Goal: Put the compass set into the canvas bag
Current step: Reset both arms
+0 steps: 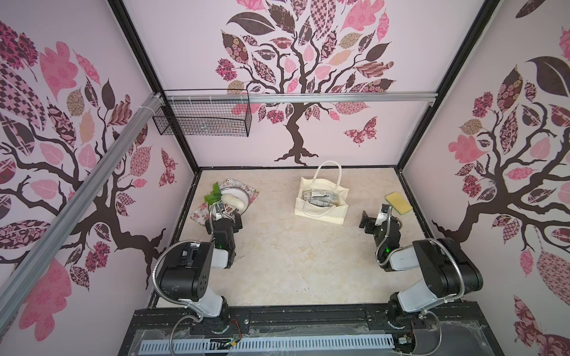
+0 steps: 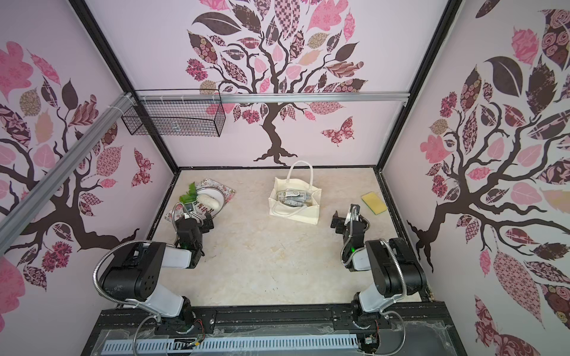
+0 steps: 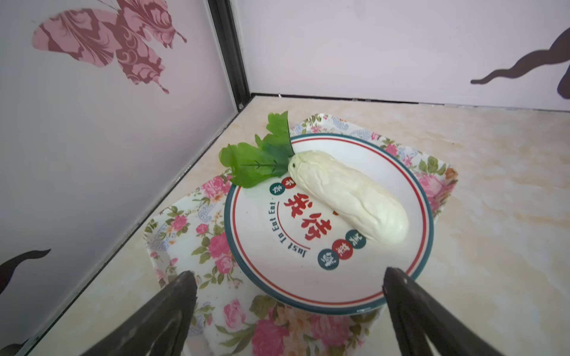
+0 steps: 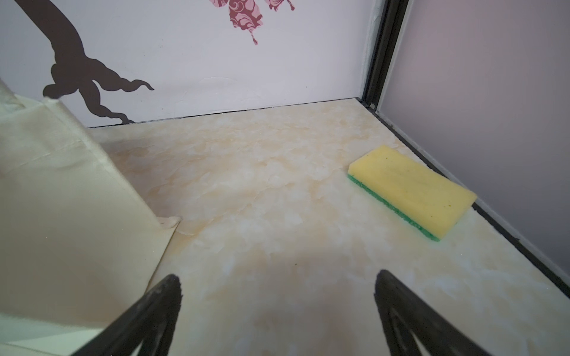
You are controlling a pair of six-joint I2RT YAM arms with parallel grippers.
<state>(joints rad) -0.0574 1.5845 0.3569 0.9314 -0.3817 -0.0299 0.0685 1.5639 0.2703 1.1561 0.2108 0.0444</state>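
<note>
- Compass set [image 1: 318, 195] is inside the canvas bag [image 1: 320, 217]. Both top views show clear cases lying flat on the bottom of the open tote, and I can't spot another case anywhere outside it.
- left gripper [image 3: 290, 276] has its jaws spread wide with nothing in them. It hangs well apart from the bag on the robot's left, over the near rim of the plate [image 3: 410, 197] that holds the white radish [image 3: 348, 197].
- right gripper [image 4: 277, 277] is wide too and empty, just beside the bag on the robot's right. The bag's side wall is apart from its fingers, and the yellow sponge [image 4: 410, 191] is farther out on that side.
- My read is the drop-off is basically done, so the only job left is not messing it up.
- If either arm moves, I'd lift it away from the bag first. The near handle [image 1: 313, 209] has flopped over the mouth and looks easy to snag, which could tip the tote.
</note>
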